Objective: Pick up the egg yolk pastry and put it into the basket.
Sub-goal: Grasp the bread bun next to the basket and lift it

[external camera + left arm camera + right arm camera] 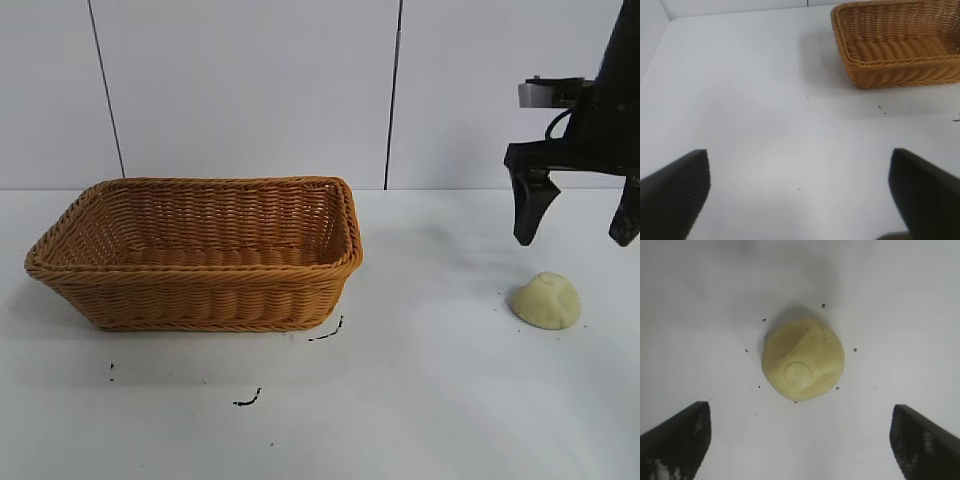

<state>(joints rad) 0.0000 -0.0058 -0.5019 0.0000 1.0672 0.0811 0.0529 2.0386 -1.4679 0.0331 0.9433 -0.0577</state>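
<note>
The egg yolk pastry (pixel 547 300), a small pale yellow dome, lies on the white table at the right. My right gripper (pixel 577 215) hangs open just above and slightly behind it, fingers pointing down. In the right wrist view the pastry (pixel 803 360) lies on the table ahead of the open gripper (pixel 801 440), apart from both fingers. The golden-brown wicker basket (pixel 200 300) stands at the left, with nothing visible inside. The left wrist view shows the basket (pixel 900 70) far off and my left gripper (pixel 800 195) open over bare table. The left arm is out of the exterior view.
Small black marks (pixel 326 333) lie on the table in front of the basket, and dark crumbs (pixel 855 349) surround the pastry. A white wall with dark vertical seams (pixel 394 90) stands behind the table.
</note>
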